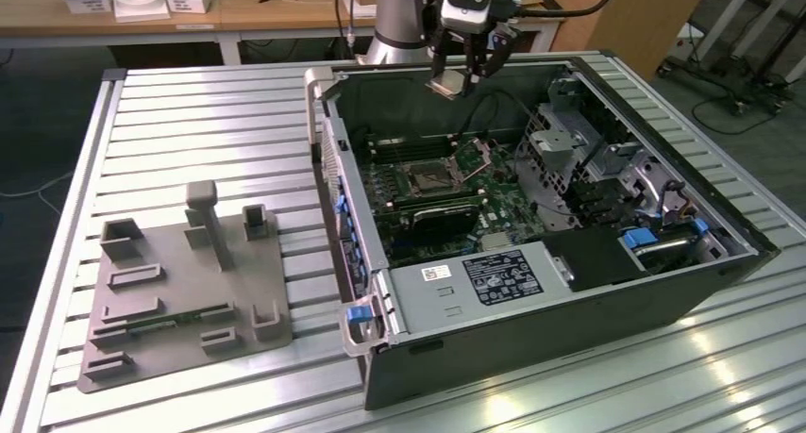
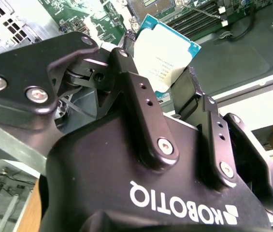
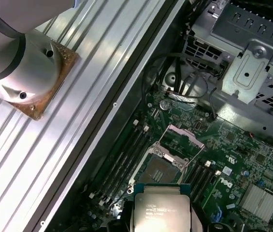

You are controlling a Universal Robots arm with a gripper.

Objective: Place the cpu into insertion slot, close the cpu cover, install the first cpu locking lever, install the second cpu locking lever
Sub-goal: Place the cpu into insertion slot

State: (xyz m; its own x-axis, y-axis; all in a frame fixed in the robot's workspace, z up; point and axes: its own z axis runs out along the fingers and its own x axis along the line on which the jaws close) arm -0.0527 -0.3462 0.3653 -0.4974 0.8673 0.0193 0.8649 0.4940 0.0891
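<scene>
In the exterior view, the claw [image 1: 454, 78] hangs over the far end of the open computer case [image 1: 529, 329] on the ribbed counter [image 1: 189, 122]. It carries the chip [image 1: 446, 88] well above the socket [image 1: 426, 178].

The second wrist view shows the grip itself: two black fingers [image 2: 143, 96] clamped on opposite edges of the chip [image 2: 167, 50], its pale printed top showing.

The first wrist view looks down past the held chip [image 3: 161, 212]. The bare socket [image 3: 159, 168] lies below the claw, and the cover [image 3: 182, 137] is swung open just beyond it.
</scene>
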